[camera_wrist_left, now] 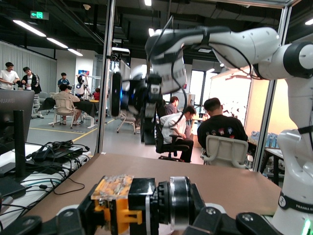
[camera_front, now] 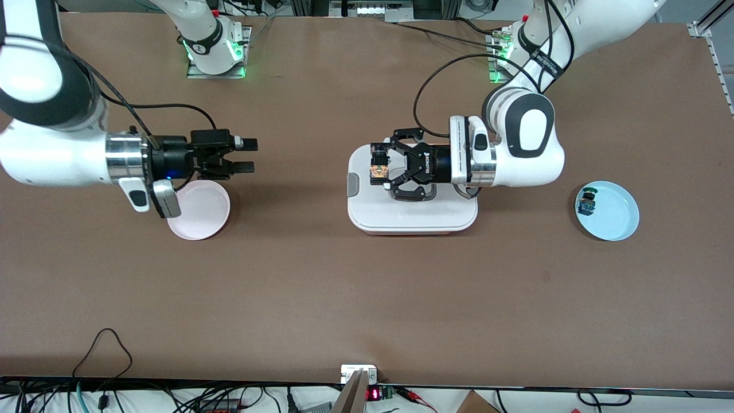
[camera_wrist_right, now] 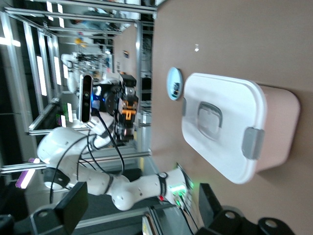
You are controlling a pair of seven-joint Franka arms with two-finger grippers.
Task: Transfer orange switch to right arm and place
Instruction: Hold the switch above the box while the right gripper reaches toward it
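The orange switch [camera_front: 379, 170], a small black body with orange parts, is gripped in my left gripper [camera_front: 378, 165], the black claw, which holds it up over the white lidded box [camera_front: 413, 217]. In the left wrist view the switch [camera_wrist_left: 120, 203] lies sideways between the jaws. My right gripper [camera_front: 248, 155], slim and black, is open and empty. It hangs above the table by the pink plate [camera_front: 202, 213] and points toward the left gripper. The right wrist view shows the switch [camera_wrist_right: 126, 111] in the left claw farther off.
A blue plate [camera_front: 615, 215] toward the left arm's end of the table holds a green-and-blue-topped switch [camera_front: 587, 201]. The white box has a grey handle and side clips. In the right wrist view the box [camera_wrist_right: 230, 147] and blue plate [camera_wrist_right: 174, 83] also show.
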